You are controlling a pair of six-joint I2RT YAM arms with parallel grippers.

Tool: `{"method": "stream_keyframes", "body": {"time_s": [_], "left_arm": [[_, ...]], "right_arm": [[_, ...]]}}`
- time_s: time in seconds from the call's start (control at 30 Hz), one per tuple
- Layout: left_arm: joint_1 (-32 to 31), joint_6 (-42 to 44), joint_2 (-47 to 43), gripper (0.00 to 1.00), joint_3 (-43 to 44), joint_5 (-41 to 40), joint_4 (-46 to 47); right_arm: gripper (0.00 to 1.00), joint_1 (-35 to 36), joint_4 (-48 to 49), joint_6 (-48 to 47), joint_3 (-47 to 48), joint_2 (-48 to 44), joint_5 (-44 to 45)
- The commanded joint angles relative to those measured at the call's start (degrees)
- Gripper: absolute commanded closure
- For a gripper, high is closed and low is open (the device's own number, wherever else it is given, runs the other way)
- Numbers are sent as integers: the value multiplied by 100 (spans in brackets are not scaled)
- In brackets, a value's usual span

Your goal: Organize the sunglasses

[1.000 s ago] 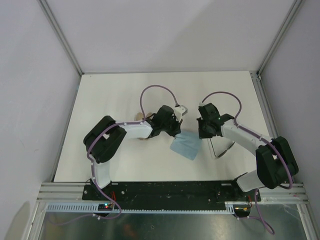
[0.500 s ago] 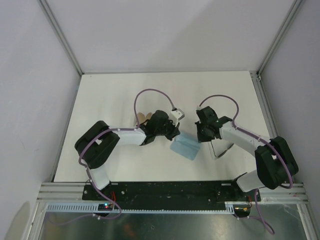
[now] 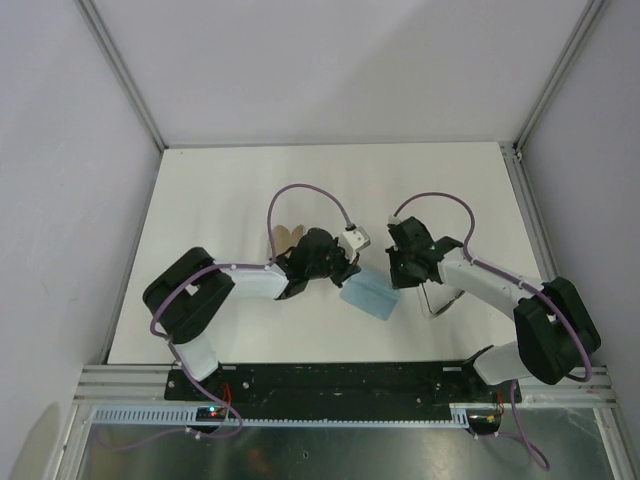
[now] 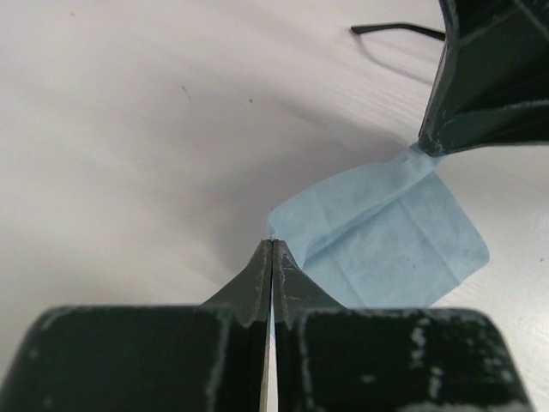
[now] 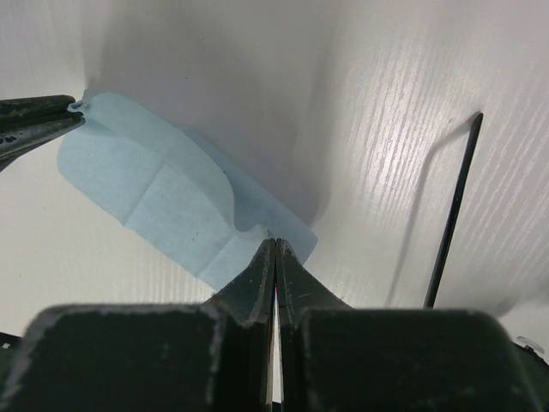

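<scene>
Clamping left gripper (image 4: 272, 251) and right gripper (image 5: 274, 247), fingers pressed together, on opposite corners of cloth (image 4: 390, 245). Calling for even, level tension to avoid losing a corner. Locating sunglasses (image 3: 443, 303) just right of cloth, beneath right arm. Finding open table (image 3: 230, 190) on far side, table edge closer on near side.

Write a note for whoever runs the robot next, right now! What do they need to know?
Left gripper: shut on one corner of the light blue cloth.
Right gripper: shut on the opposite corner.
Sunglasses: on the table beside the cloth, near the right gripper, not held.
Beige case: on the table beyond the left gripper, partly hidden.
Done: cloth gripped at both corners.
Left: probably finish with the cloth, then put the sunglasses away.
</scene>
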Motion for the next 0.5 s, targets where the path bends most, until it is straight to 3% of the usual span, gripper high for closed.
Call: {"method": "stream_keyframes", "body": {"time_s": [0.0, 0.47], "left_arm": [[-39, 367, -346, 100, -174, 73, 485], [-38, 803, -625, 100, -835, 479, 1135]], "right_arm": [[100, 82, 73, 113, -44, -170, -27], [100, 304, 135, 276, -229, -184, -69]]}}
